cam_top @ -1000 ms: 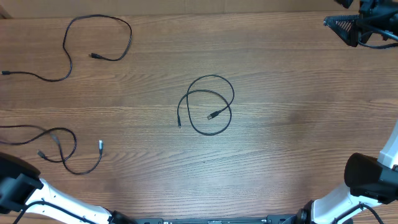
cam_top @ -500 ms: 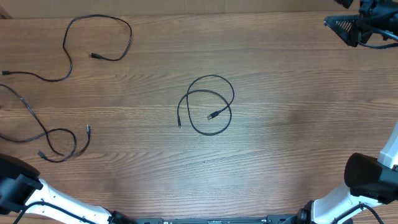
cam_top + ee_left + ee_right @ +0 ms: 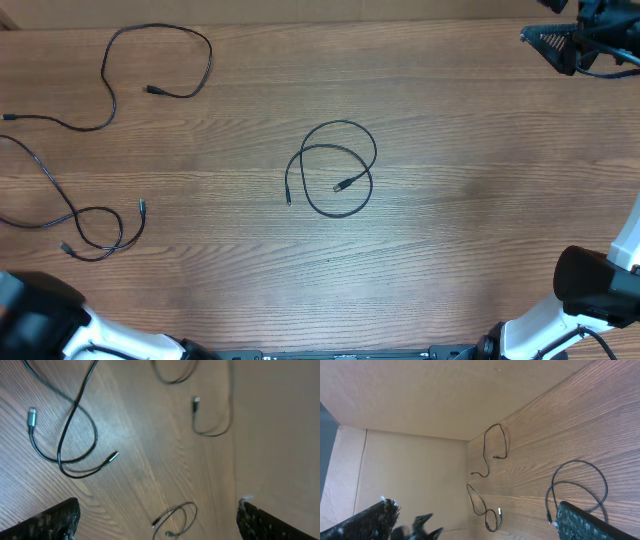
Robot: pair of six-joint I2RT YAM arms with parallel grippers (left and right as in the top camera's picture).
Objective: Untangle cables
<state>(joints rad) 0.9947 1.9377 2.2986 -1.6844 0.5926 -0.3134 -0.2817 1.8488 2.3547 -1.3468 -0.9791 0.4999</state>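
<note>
White links joined by rounded black joint housings make up both the left arm [image 3: 40,322], which is blurred here, and the right arm [image 3: 592,284]. Thin black cables run along the white links. The jaws of the left gripper [image 3: 159,507] and the right gripper [image 3: 476,506] are black, with a fine dotted, woven-looking texture and rough-edged tips.

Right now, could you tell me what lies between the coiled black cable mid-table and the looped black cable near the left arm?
In the overhead view, only bare wooden table lies between the coiled black cable and the looped black cable.
</note>
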